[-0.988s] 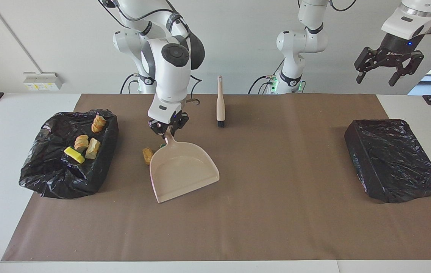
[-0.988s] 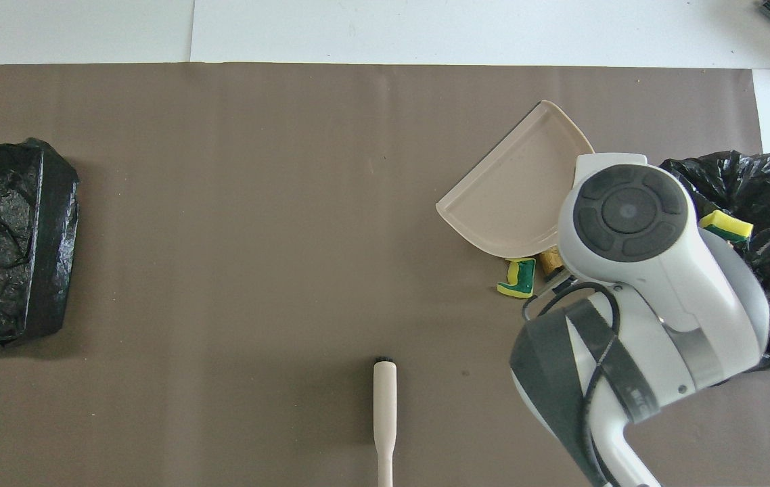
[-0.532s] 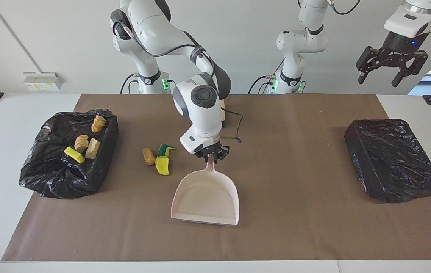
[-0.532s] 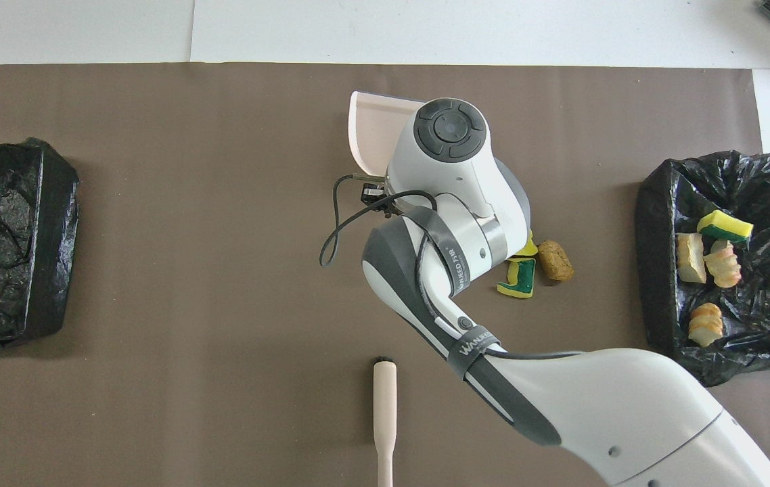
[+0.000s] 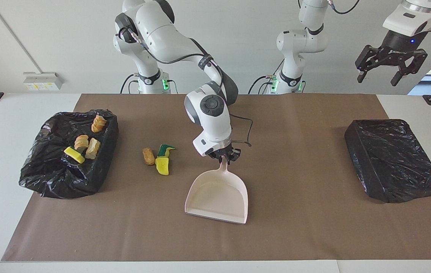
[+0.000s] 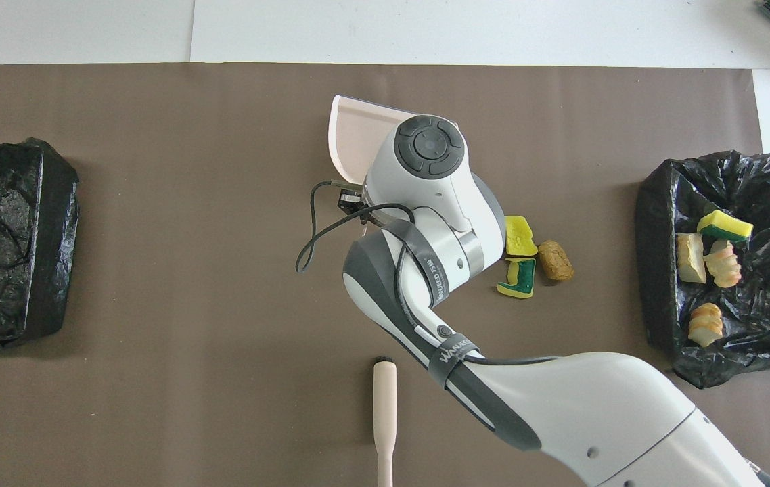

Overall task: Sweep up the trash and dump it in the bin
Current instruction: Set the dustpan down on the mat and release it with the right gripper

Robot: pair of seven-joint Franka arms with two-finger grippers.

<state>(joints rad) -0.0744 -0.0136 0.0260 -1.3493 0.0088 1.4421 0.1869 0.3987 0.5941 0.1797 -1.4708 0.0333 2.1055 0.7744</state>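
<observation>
Three trash (image 5: pixel 156 158) pieces uncovered since right tool (image 5: pixel 224 155) carried dustpan (image 5: pixel 218 196) mid-table.

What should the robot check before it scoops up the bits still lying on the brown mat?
1. Right gripper shut on the pale pink plastic dustpan handle: ok.
2. Dustpan empty, ready to load: ok.
3. Loose trash located: yellow sponge piece, green-and-yellow sponge piece and tan pastry-like lump lie together on the mat: ok.
4. Dustpan mouth facing those bits: not ok, it faces away from the robots.
5. Beige hand brush held: not ok, it lies untouched; left gripper waits open, raised.
6. Black-lined bin with four pieces has room: ok.
</observation>
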